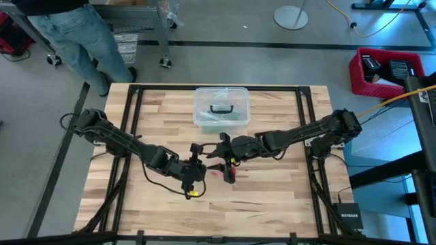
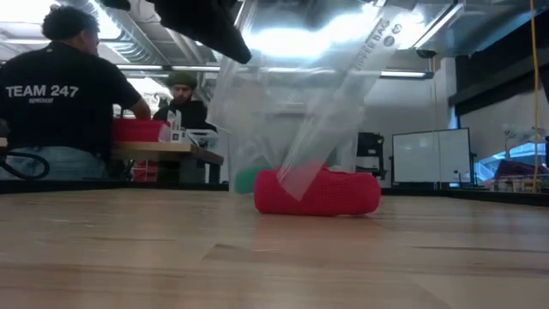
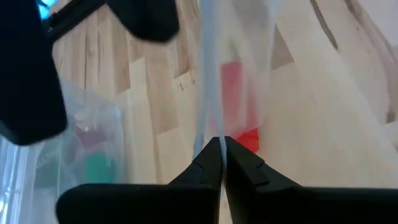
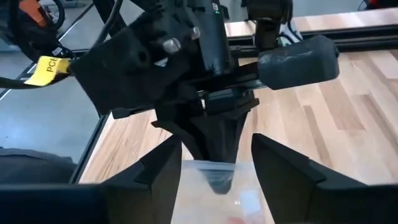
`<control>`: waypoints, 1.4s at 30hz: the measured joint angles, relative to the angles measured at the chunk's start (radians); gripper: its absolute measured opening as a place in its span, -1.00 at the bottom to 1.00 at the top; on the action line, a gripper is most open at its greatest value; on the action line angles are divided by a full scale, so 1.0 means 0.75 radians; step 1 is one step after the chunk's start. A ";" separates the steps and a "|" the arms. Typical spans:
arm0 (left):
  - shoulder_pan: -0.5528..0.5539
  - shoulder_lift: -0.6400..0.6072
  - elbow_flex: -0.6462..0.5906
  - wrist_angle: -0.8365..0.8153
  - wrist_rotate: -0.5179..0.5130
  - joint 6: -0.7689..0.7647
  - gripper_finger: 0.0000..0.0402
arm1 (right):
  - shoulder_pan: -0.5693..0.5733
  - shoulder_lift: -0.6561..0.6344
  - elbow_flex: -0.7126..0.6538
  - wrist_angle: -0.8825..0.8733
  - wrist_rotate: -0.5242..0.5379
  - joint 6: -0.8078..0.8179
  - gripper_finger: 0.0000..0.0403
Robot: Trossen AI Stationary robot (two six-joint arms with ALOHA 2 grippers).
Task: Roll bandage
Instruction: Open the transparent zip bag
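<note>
The red bandage point(image 2: 330, 192) lies rolled as a short cylinder on the wooden table point(image 1: 272, 197), near its middle point(image 1: 228, 175). A small clear plastic bag point(image 2: 300, 112) hangs over it from my left gripper point(image 3: 221, 148), which is shut on the bag's top. The bag's lower end reaches the bandage; whether the roll is inside it, I cannot tell. My right gripper point(image 4: 217, 171) faces the left one at close range and is open, one finger on each side of the bag's top edge point(image 4: 211, 167). My left gripper pinches the clear bag's top edge point(image 3: 214, 127) between its two shut fingers, coming from above and slanting down. The bag hangs slack below the fingers, and its lower part point(image 2: 296, 176) drapes against the bandage on the table.
A clear plastic box point(image 1: 201, 95) with a black handle point(image 1: 220, 109) stands just beyond the grippers, at the table's far middle, with green and red items inside. A person point(image 1: 75, 34) stands off the far left corner. Bare wood lies toward the near edge.
</note>
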 joint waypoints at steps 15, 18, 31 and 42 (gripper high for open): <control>-0.002 0.000 0.000 -0.017 0.002 -0.044 -0.99 | 0.012 0.073 0.086 -0.104 -0.086 0.032 -0.04; -0.005 0.000 -0.001 -0.020 0.002 -0.045 -0.99 | 0.023 0.082 0.085 -0.199 -0.098 0.034 -0.04; -0.040 -0.011 -0.001 -0.035 0.002 -0.083 -0.99 | 0.045 0.049 0.095 -0.584 -0.081 0.067 -0.04; -0.029 -0.012 -0.001 -0.007 0.001 -0.081 -0.99 | 0.065 -0.006 0.146 -0.301 -0.020 0.061 -0.04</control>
